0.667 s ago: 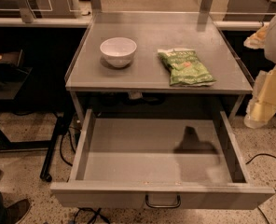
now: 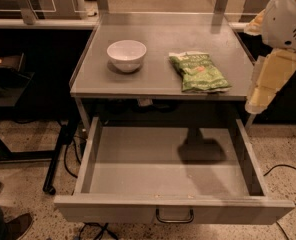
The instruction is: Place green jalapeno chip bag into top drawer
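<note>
Green jalapeno chip bag (image 2: 199,72) lies flat near the front right corner of the worktop (image 2: 158,34), right of a white bowl (image 2: 126,55). Top drawer (image 2: 133,171) stands pulled open below. Gripper (image 2: 264,84) hangs beside the worktop's right edge, apart from the bag; it is fully open.

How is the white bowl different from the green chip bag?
The white bowl is round and stands upright; the green chip bag is a crinkly rectangle lying flat. The bowl is plain white; the bag is green with pale lettering. The bag lies nearer the robot's hand, which hangs beside the right edge of the table top; the bowl is farther off. Both rest on the table top, above the open top drawer.
</note>
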Robot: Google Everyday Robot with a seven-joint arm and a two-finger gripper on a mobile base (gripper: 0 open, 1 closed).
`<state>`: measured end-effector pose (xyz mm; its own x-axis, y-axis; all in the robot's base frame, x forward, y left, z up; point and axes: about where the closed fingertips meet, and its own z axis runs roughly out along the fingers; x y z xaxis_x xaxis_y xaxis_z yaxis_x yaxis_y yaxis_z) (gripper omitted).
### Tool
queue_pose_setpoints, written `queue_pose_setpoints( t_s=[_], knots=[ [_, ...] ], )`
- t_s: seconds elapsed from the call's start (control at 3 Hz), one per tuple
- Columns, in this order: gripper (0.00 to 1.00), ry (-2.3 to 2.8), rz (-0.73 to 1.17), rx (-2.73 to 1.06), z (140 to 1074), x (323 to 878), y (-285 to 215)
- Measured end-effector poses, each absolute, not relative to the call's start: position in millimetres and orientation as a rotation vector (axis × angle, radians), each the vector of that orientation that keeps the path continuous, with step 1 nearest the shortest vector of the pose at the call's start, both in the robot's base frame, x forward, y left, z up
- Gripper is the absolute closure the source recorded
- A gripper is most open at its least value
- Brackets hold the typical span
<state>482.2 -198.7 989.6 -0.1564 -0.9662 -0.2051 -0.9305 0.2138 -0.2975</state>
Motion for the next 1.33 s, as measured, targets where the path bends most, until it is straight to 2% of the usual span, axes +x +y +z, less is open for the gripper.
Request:
queue_pose_setpoints(
  t_s=[0.33,1.33],
  knots=[
    [0.00,2.143,-0.140,-1.755,987,489,-197],
    [0.00,2.123,-0.142,-1.794,955,592,-164]
  ],
)
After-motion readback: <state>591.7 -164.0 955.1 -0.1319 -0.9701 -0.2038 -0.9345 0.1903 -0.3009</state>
